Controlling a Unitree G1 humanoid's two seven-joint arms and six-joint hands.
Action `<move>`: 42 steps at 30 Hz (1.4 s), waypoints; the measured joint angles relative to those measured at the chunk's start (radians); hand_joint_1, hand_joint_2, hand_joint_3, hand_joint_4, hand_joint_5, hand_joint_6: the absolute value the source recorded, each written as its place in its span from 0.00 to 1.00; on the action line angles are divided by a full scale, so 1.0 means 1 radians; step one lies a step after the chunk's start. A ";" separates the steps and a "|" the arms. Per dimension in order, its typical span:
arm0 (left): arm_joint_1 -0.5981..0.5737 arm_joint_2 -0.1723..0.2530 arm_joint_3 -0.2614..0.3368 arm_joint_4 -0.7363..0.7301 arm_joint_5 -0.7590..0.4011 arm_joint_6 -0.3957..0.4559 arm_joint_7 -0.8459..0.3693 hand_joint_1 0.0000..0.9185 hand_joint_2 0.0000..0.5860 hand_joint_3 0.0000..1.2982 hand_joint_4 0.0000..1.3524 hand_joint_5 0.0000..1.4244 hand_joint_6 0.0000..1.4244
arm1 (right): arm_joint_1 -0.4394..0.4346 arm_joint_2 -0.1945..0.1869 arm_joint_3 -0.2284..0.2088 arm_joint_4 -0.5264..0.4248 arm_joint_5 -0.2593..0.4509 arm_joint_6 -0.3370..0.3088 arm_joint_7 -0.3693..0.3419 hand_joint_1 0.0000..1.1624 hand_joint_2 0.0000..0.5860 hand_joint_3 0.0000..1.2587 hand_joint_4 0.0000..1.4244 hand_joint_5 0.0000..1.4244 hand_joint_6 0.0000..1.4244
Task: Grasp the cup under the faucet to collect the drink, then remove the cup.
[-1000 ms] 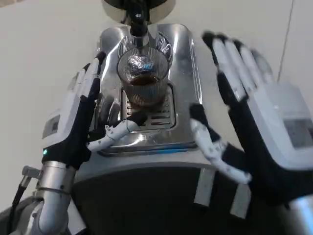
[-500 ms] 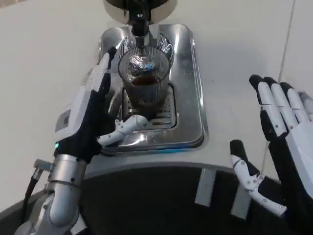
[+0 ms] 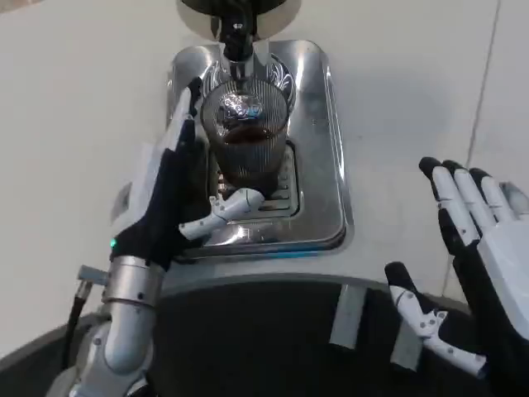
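The steel drip tray [image 3: 318, 165] sat on the white table [image 3: 74, 99] to catch spills. The ribbed glass cup [image 3: 245, 136] stood on its grate directly under the faucet [image 3: 235, 33], dark drink already inside (how full was hard to judge). The left hand [image 3: 169, 194] cupped beside it, fingers apart, not visibly gripping. The right hand [image 3: 475, 273] waited spread and empty, well apart.

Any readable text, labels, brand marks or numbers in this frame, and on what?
None readable.
Ribbed glass cup of dark drink: no print.
Shiny steel drip tray: no marking.
Left robot hand, right robot hand: white backs, nothing legible.
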 measured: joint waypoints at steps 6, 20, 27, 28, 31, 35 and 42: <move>-0.042 -0.010 0.002 0.052 -0.002 -0.002 0.028 0.43 0.09 0.00 0.00 0.08 0.09 | 0.023 -0.004 -0.006 0.006 0.030 -0.008 0.001 0.28 0.78 0.00 0.00 0.00 0.00; -0.104 -0.017 -0.034 0.129 0.010 0.013 0.115 0.53 0.11 0.00 0.00 0.15 0.17 | 0.105 -0.008 -0.032 0.006 0.082 -0.022 0.002 0.24 0.75 0.00 0.00 0.00 0.00; -0.116 -0.017 -0.068 0.133 0.049 0.031 0.164 0.53 0.11 0.00 0.00 0.17 0.21 | 0.101 0.004 -0.024 0.006 0.082 -0.021 0.021 0.24 0.75 0.00 0.00 0.00 0.00; -0.121 -0.017 -0.073 0.133 0.050 0.033 0.165 0.53 0.11 0.00 0.00 0.18 0.22 | 0.098 0.006 -0.022 0.006 0.081 -0.021 0.023 0.24 0.75 0.00 0.00 0.00 0.00; -0.123 -0.017 -0.080 0.132 0.050 0.035 0.171 0.53 0.11 0.00 0.00 0.19 0.24 | 0.096 0.016 -0.019 0.006 0.077 -0.017 0.031 0.23 0.75 0.00 0.00 0.00 0.00; -0.124 -0.014 -0.103 0.123 0.076 0.035 0.181 0.53 0.10 0.00 0.00 0.21 0.25 | 0.090 0.036 -0.007 0.006 0.065 -0.005 0.042 0.23 0.75 0.00 0.00 0.00 0.00; -0.126 -0.016 -0.110 0.123 0.077 0.034 0.189 0.52 0.10 0.01 0.02 0.27 0.36 | 0.089 0.047 0.003 -0.011 0.059 0.002 0.067 0.23 0.76 0.00 0.00 0.00 0.00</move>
